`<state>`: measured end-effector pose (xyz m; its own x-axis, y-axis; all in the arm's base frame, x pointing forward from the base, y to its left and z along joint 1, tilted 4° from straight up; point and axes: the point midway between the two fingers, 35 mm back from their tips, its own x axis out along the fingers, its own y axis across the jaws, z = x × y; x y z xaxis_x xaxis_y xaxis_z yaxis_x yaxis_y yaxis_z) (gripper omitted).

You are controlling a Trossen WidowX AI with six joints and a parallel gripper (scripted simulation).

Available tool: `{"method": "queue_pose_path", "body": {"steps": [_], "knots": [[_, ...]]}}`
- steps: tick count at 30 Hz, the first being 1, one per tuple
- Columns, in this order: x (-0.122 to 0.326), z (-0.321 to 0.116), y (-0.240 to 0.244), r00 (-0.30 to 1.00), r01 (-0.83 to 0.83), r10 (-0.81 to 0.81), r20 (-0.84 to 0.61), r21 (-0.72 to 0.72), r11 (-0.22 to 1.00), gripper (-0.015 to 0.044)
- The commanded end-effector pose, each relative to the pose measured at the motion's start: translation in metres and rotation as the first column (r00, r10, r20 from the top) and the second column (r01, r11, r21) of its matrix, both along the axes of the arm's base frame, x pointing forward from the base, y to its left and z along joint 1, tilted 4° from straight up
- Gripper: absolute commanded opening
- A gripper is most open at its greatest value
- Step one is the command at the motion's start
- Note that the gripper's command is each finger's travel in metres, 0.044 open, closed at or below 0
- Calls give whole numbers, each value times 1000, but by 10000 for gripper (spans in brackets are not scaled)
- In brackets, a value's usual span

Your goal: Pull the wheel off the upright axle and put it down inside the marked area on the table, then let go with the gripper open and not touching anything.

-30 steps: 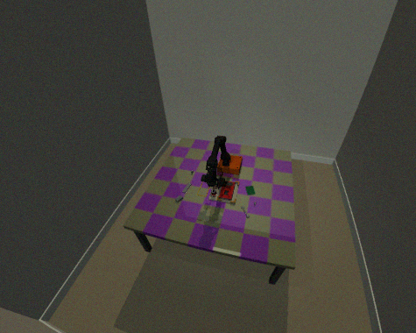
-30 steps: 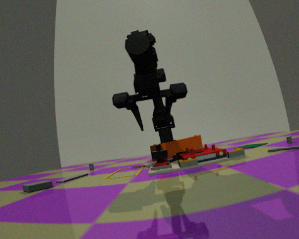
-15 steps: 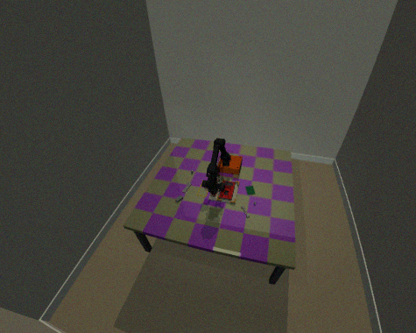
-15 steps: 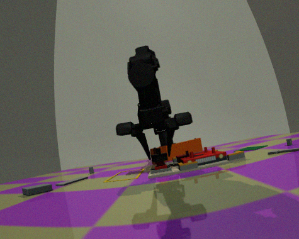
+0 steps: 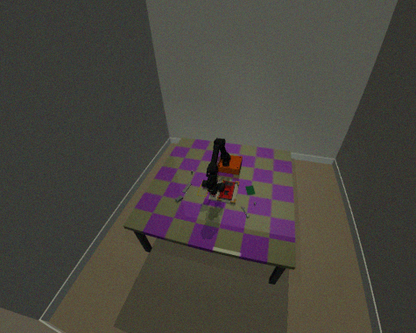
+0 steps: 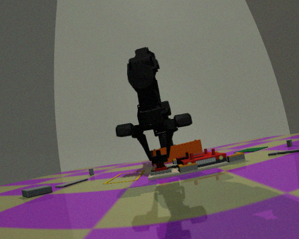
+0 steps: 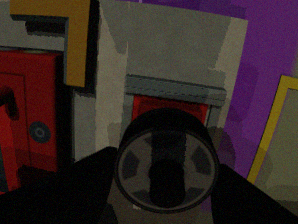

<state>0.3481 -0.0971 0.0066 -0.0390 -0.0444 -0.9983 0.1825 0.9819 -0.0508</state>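
The dark wheel [image 6: 159, 158] [image 7: 201, 161] is around the upright axle [image 7: 167, 185], whose dark top shows in the wheel's middle in the wrist view. Below it is a red base [image 6: 160, 168] [image 7: 146, 103] on a pale board. My gripper [image 6: 160, 156] [image 7: 168, 162] points down and is shut on the wheel, one finger on each side of its rim. The marked area is a yellow outline [image 6: 120, 182] [image 7: 266, 131] on the table beside the board, on the right in the wrist view. The fingertips are partly hidden by the wheel and dark shading.
A red assembly [image 5: 227, 191] [image 7: 40, 85] with upright pegs and yellow-grey corner pieces shares the pale board. An orange block [image 5: 233, 165] [image 6: 192, 147] is behind it. A green patch [image 5: 250, 190] [image 6: 252, 150], a grey block [image 6: 37, 191] and a thin rod [image 6: 72, 183] lie on the table.
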Motion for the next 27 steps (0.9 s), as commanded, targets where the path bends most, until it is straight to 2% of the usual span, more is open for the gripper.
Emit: {"method": "queue_pose_path", "body": {"steps": [1,27], "knots": [[0,2,0,1000,0,0,1,0,1000,0],[1,10,0,1000,-1,1,5,-1,1000,0]]}}
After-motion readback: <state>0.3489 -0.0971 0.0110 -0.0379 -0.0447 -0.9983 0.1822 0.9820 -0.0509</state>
